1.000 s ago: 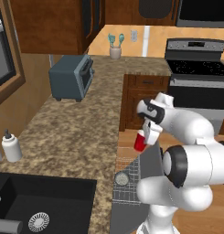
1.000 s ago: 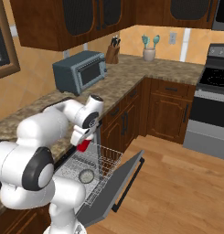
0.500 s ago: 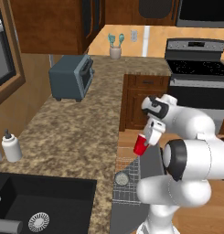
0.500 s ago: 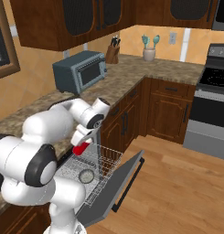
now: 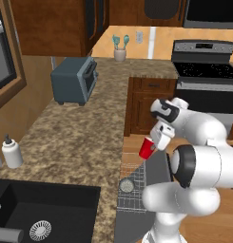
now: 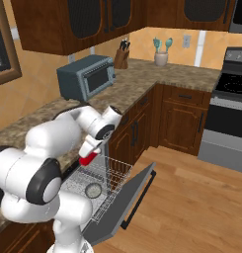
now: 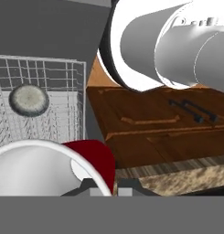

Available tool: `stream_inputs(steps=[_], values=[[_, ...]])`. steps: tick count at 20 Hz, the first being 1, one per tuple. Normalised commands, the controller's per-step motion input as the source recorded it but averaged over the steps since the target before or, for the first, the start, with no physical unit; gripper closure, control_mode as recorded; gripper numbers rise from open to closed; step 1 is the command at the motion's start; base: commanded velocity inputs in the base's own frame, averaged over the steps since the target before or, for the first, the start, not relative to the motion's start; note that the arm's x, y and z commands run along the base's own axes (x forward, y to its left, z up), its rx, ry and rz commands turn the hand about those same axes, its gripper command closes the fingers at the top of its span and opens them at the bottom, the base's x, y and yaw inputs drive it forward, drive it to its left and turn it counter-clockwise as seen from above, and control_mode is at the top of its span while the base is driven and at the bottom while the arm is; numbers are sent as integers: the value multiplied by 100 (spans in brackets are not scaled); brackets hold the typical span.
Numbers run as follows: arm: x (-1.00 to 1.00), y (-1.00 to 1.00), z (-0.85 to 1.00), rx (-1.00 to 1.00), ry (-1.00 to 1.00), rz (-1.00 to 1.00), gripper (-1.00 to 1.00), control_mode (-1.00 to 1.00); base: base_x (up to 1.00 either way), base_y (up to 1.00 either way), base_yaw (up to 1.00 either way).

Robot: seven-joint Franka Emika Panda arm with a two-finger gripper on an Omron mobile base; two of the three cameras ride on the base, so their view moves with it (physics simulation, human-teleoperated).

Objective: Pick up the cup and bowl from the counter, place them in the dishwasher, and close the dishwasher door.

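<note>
The cup (image 5: pixel 147 148) is being held by the gripper (image 5: pixel 155 142) above the dishwasher (image 6: pixel 100 188), just past the edge of the counter (image 5: pixel 75 142). The fingers are closed on the cup's wall, and the cup is being carried tilted (its white rim is turned towards the arm in the left base view). From the right base view the cup (image 6: pixel 87 159) is seen as a red shape under the gripper (image 6: pixel 91 153), directly over the rear part of the wire rack (image 6: pixel 107 184).

In the hand view the cup's (image 7: pixel 49 169) white inside is lying large at the lower left, with the rack (image 7: pixel 40 103) behind it. The bowl (image 7: pixel 29 99) is resting inside that rack; it is seen there as a round grey disc, and again in the rack from the left base view (image 5: pixel 127 186) and the right base view (image 6: pixel 93 189).

The dishwasher door (image 6: pixel 126 202) is hanging open, let down in front of the rack towards the wooden floor (image 6: pixel 191 197).

On the counter, well back from the dishwasher, a toaster oven (image 5: pixel 74 80) is standing, and a white soap bottle (image 5: pixel 12 152) is standing beside the sink (image 5: pixel 42 213).
</note>
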Motion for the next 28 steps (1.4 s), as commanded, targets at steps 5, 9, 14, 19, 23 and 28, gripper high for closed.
stream_inputs(steps=[5, 9, 14, 19, 23, 28], values=[[0, 0, -1, 0, -15, 0, 100, -100, 0, 0, 0], [0, -1, -14, 0, -4, 0, 100, -100, 0, 0, 0], [0, -10, -21, 0, 0, -1, 100, -100, 0, 0, 0], [1, -38, -27, 0, 0, -7, 100, -100, 0, 0, 0], [14, -17, -42, 2, 0, -2, 100, -100, 0, 0, 0], [21, 0, -36, 3, 0, 0, 100, -100, 0, 0, 0]])
